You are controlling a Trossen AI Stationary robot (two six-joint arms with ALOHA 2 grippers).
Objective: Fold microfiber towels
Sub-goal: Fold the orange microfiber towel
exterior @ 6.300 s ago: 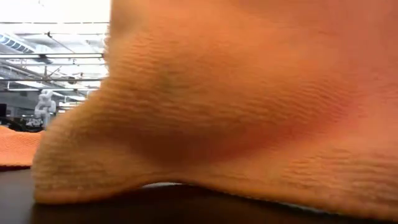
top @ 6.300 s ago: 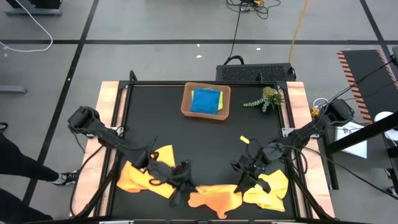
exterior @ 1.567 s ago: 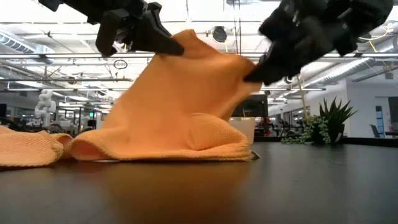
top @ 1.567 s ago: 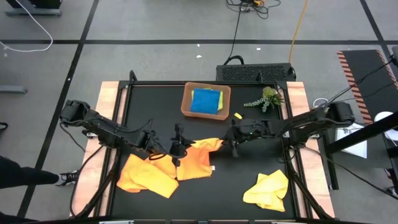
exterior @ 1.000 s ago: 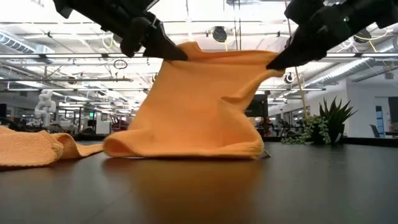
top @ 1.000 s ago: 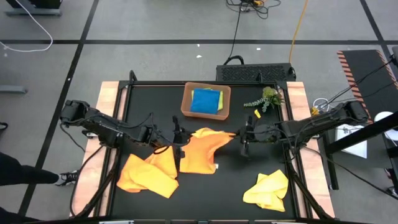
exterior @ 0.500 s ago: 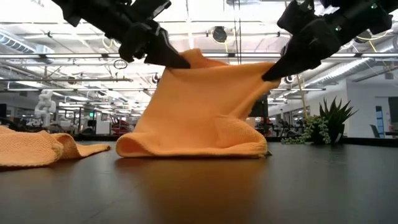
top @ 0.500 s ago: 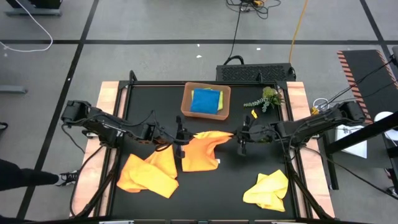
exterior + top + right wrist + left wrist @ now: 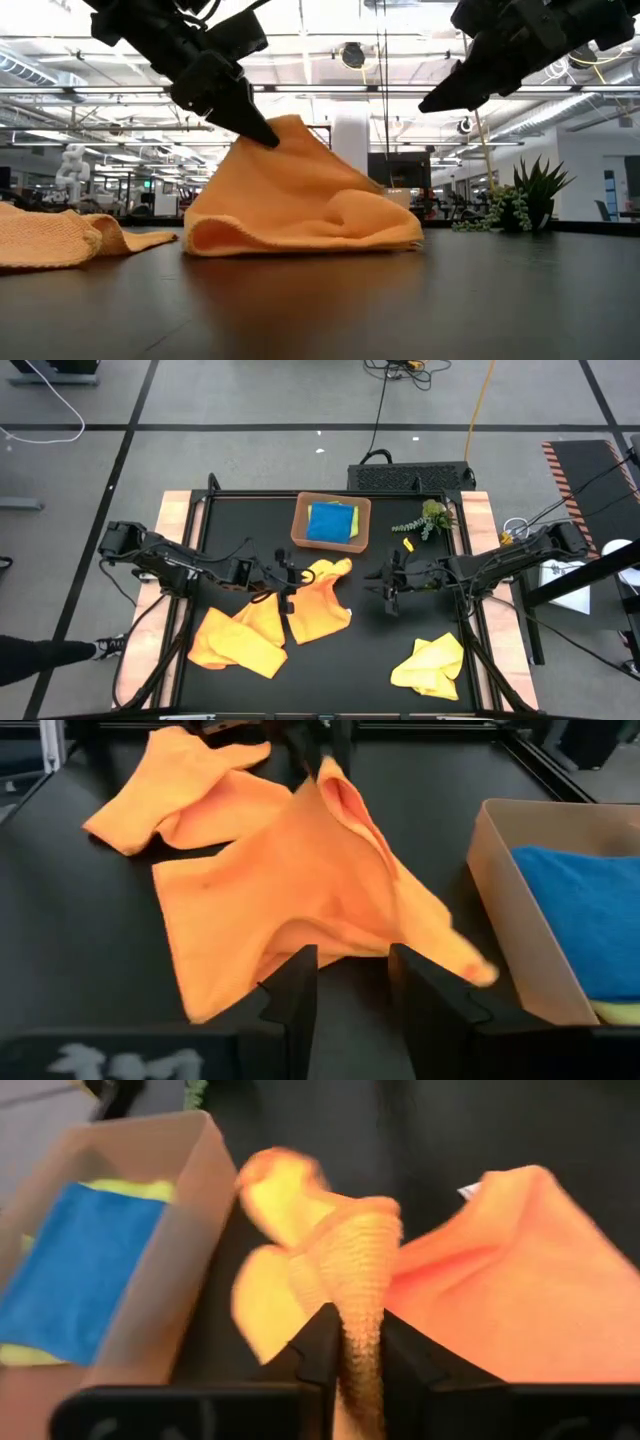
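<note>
Orange cloth pinched between the left gripper (image 9: 362,1342) fingers: a peak of the orange towel (image 9: 318,600), mid-table, just in front of the tray (image 9: 299,525). Right gripper (image 9: 352,982) parted and empty, just right of it. Second orange towel (image 9: 238,638) front-left, yellow towel (image 9: 432,662) front-right.

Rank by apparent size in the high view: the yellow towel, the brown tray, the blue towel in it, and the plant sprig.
1. brown tray and yellow towel: these two look too alike in spread to rank.
2. blue towel, lying inside the tray.
3. plant sprig, clearly the smallest.
</note>
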